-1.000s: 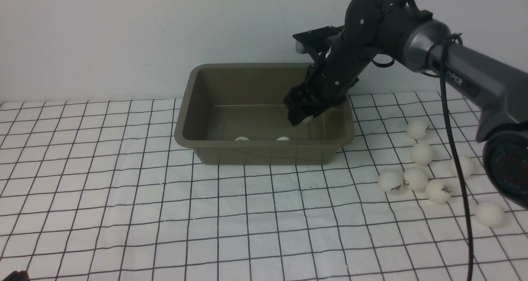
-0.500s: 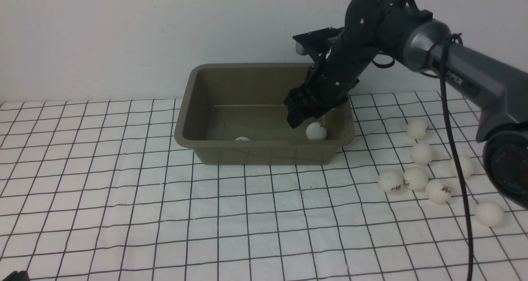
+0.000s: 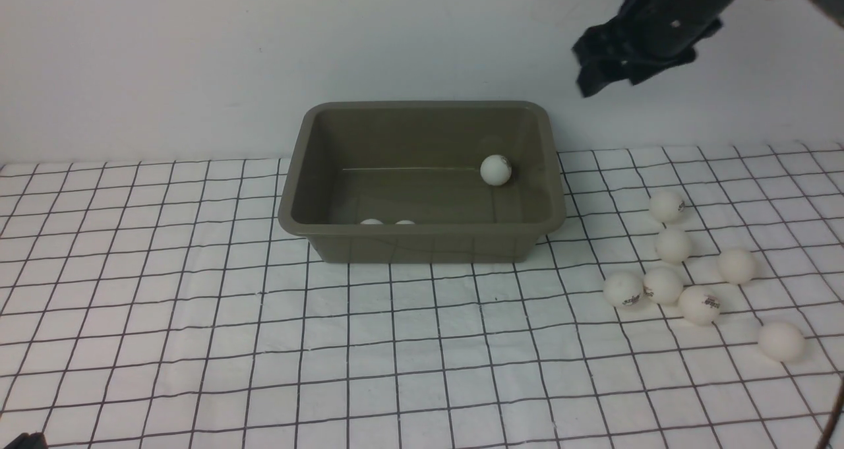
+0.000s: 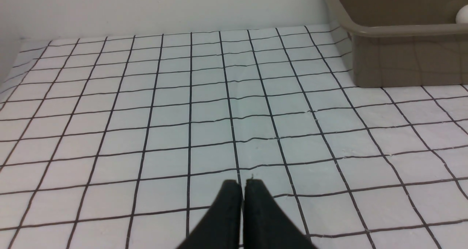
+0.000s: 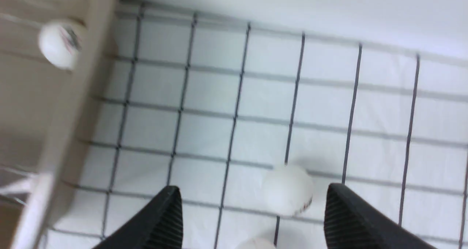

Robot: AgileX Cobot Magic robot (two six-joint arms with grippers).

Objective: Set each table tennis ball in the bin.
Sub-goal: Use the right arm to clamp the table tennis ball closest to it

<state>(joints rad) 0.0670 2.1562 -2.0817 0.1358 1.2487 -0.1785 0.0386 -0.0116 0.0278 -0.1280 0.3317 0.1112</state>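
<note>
3 balls (image 3: 495,169) in bin (image 3: 422,109), 7 on cloth (image 3: 198,304); R pincer (image 5: 252,190) wide, empty; L pincer (image 4: 243,183) closed.

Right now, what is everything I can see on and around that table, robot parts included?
Bin: one, olive-brown, on the cloth near the wall.
Balls in the bin: three, white, one towards the far right corner, two half hidden behind the near wall.
Balls on the cloth: seven, white, grouped right of the bin.
Cloth: one, white with a black grid, covering the table.
Wall: one, white, behind the bin.
Right hand: one, black, open and empty, high up, right of the bin.
Left hand: one, black, shut, over bare cloth, apart from the bin.
</note>
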